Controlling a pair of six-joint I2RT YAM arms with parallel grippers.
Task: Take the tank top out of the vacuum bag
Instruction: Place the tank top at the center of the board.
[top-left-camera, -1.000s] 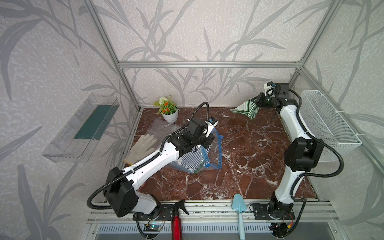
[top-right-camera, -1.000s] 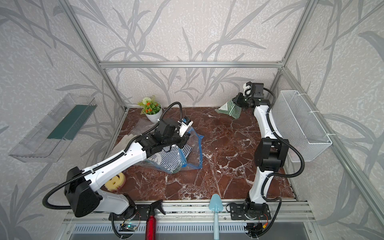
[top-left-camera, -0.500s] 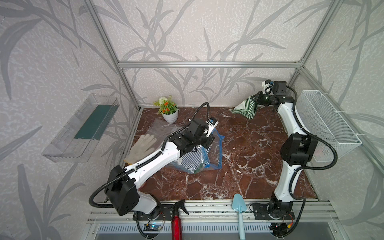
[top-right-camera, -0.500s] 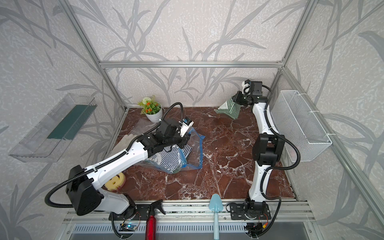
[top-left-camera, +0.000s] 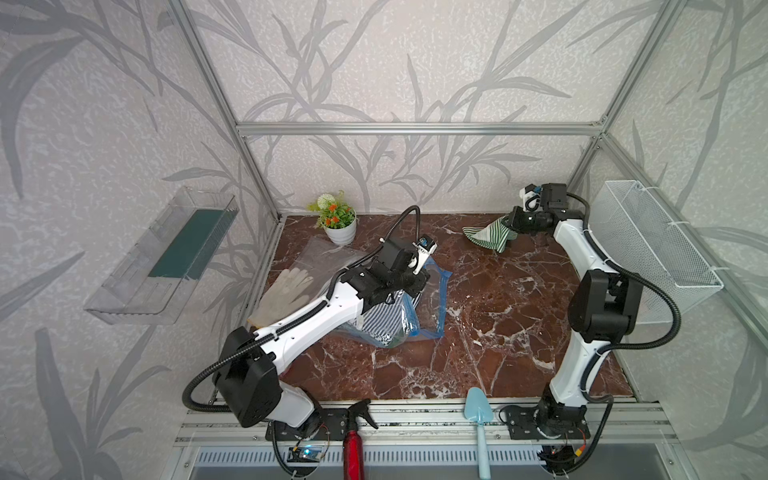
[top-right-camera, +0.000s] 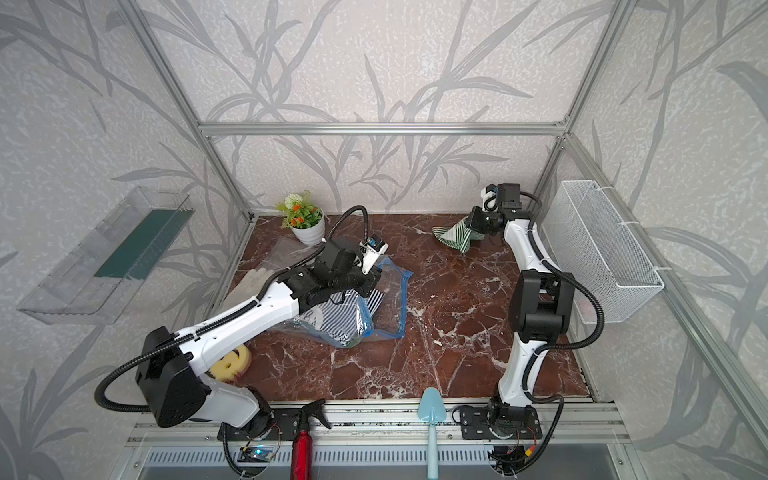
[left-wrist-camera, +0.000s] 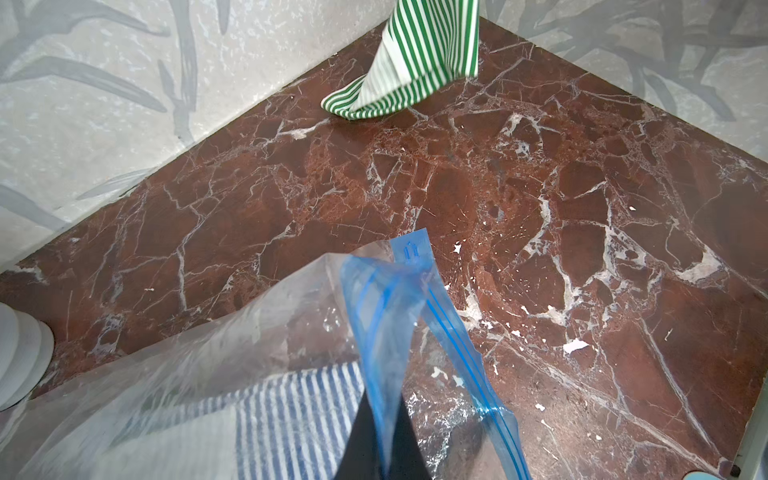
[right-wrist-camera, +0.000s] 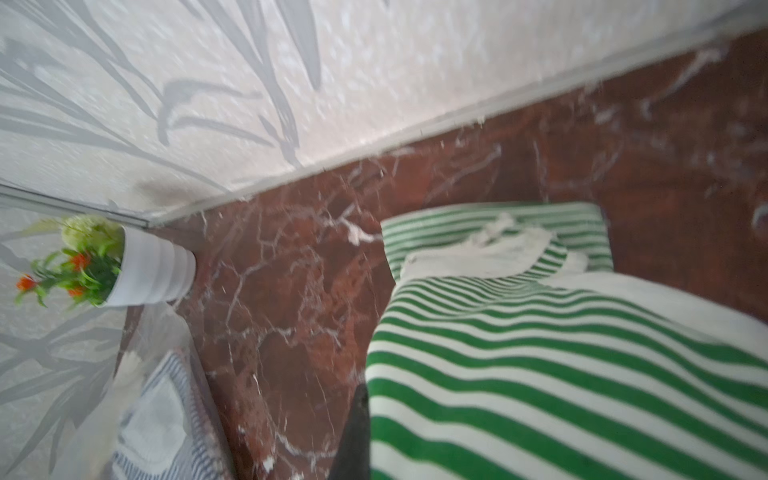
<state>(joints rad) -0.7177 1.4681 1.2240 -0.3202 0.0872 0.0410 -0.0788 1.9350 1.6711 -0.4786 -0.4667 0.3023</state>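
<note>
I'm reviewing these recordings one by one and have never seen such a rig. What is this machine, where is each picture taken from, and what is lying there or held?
A left robot arm and a right robot arm stand at the front edge of a marble-patterned table. Two pictures look down from overhead, showing nearly the same scene; the other two come from a camera on each arm's wrist. The left arm's fingers are closed on the blue zip edge of the vacuum bag, which has a blue-striped cloth inside. The right arm's fingers grip a green-striped garment, held up near the far wall. Also on the table: a potted plant, a white glove and a yellow sponge. A red spray bottle and a blue trowel sit at the front rail.
</note>
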